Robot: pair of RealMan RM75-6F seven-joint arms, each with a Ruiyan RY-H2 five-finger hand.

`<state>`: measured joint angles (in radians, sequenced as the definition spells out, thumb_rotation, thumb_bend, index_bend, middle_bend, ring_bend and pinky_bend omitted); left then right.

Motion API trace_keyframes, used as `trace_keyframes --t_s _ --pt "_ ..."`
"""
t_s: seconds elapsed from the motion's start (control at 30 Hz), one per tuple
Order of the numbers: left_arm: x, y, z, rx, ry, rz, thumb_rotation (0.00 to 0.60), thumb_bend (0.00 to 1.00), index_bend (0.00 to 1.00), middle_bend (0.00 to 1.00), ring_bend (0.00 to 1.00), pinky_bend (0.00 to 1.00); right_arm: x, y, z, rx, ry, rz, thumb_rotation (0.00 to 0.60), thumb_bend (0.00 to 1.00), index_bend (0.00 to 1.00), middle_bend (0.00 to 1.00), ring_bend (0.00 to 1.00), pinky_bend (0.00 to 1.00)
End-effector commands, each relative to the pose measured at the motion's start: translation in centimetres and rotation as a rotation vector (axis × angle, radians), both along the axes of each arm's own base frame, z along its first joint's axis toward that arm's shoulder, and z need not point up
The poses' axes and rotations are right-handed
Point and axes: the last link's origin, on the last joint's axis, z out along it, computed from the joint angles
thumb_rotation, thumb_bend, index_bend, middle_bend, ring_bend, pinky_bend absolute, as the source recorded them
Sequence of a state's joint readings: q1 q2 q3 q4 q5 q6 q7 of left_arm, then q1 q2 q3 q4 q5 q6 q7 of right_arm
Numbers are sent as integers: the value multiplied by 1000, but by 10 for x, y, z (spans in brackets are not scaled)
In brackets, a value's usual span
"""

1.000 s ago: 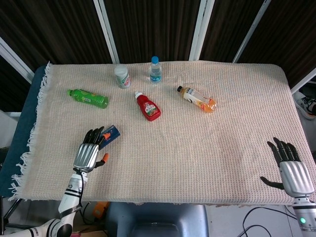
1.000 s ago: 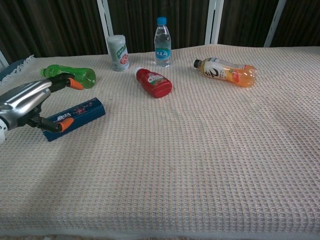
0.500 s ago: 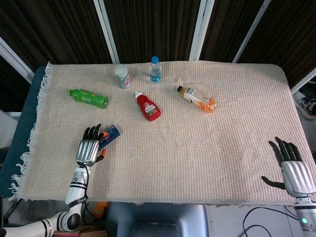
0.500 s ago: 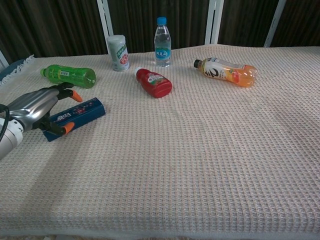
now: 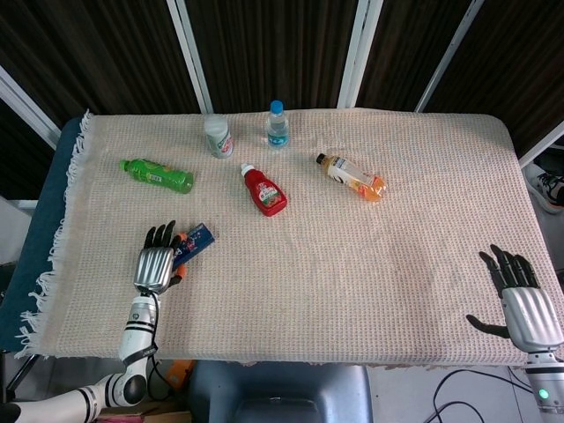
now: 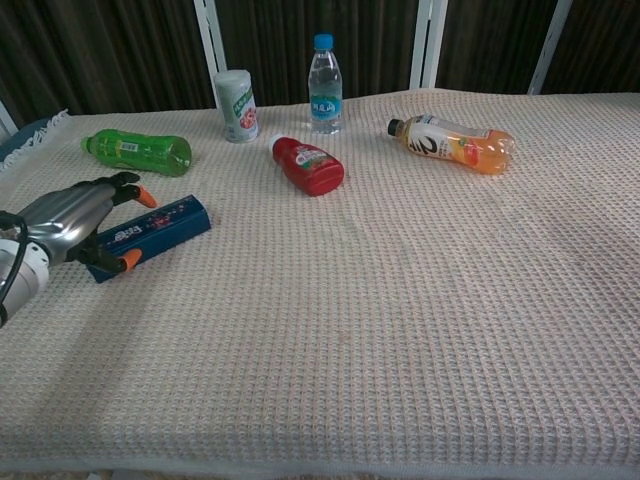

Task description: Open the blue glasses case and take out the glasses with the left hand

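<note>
The blue case (image 6: 150,230) is lying shut near the table's (image 6: 400,300) left edge. The left hand (image 6: 70,222), lower than a second ago, is settling on its near end, fingers spread, not yet gripping. The right hand (image 5: 520,300) is idling, released, far right.

Counts — 1 blue glasses case (image 6: 148,227), 4 bottles (image 5: 157,175) (image 5: 263,189) (image 5: 352,176) (image 5: 277,124), 1 white canister (image 5: 218,137), 2 hands (image 5: 154,266) (image 5: 523,304).

Bright, even overhead light, soft faint shadows, sharp focus, no glare; dark backdrop, slight wide-angle bending at edges.
</note>
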<state>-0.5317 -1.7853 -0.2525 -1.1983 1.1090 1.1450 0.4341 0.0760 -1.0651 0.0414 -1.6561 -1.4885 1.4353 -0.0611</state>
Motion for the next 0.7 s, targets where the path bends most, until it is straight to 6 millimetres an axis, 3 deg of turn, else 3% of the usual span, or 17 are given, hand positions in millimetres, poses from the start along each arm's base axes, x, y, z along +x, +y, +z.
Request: trace_keyframes --t_s 0.03,0.3,0.7 --pt "-5 3 1 26 20 13 600 356 214 0 0 0 0 0 0 1 1 0 600 177 0 0 0 0" --pt "-11 5 6 48 21 33 600 361 268 0 0 0 1 0 -1 2 4 1 600 178 0 0 0 0" --pt "-1 7 9 41 -18 23 600 376 327 0 0 0 1 0 -2 7 1 0 600 177 0 0 0 0"
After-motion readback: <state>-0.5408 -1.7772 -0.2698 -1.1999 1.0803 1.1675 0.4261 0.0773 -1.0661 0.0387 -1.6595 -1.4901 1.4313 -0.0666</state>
